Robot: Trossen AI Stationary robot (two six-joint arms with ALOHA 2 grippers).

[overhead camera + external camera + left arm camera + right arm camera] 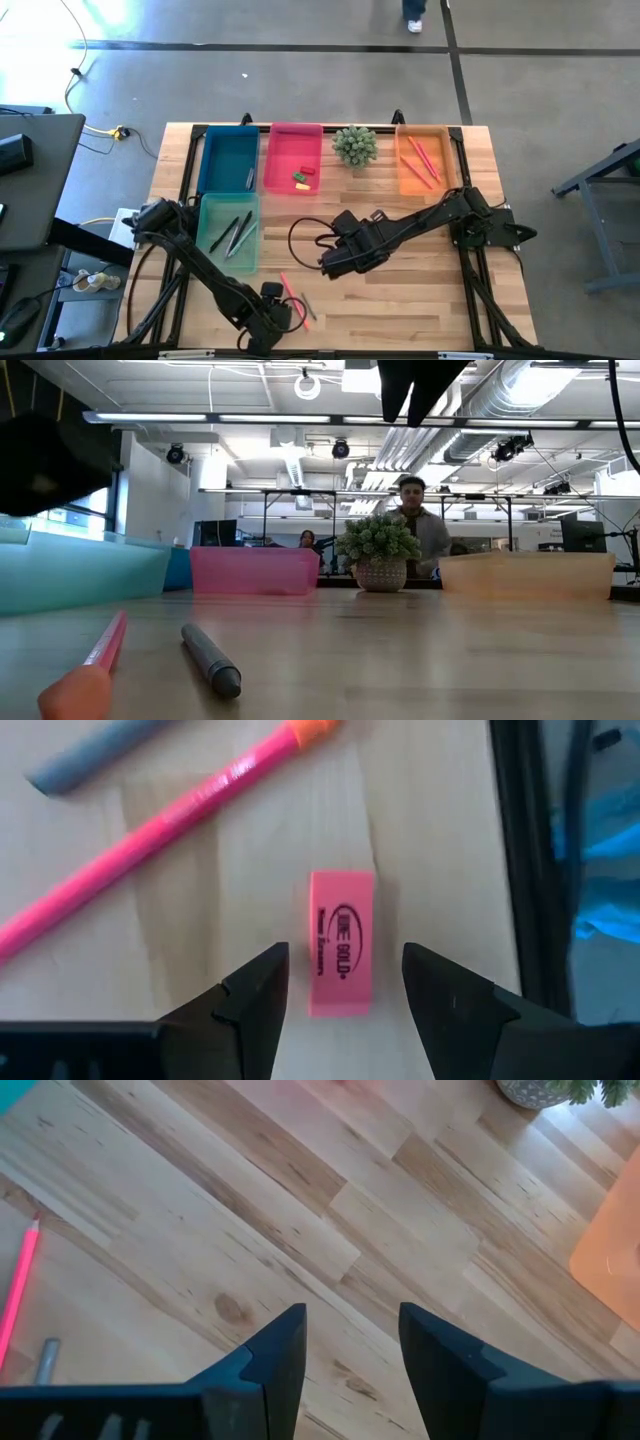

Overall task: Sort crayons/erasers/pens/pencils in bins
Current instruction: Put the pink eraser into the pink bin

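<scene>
A pink eraser [342, 942] lies flat on the wood table near its front edge. My left gripper [345, 960] hangs over it, pointing steeply down and open, with a finger on each long side and a gap showing on both. In the high view this gripper [272, 312] hides the eraser. A pink pencil [150, 830] and a grey stick [85, 760] lie just beyond it. My right gripper [350, 1320] is open over bare wood at mid-table [335, 262], holding nothing.
Blue bin [228, 158], pink bin [293, 150] with erasers [303, 178], and orange bin [425, 175] with pencils stand along the far side. A potted plant [355, 145] is between the last two. The teal bin [228, 232] holds dark sticks. A person stands beyond the table.
</scene>
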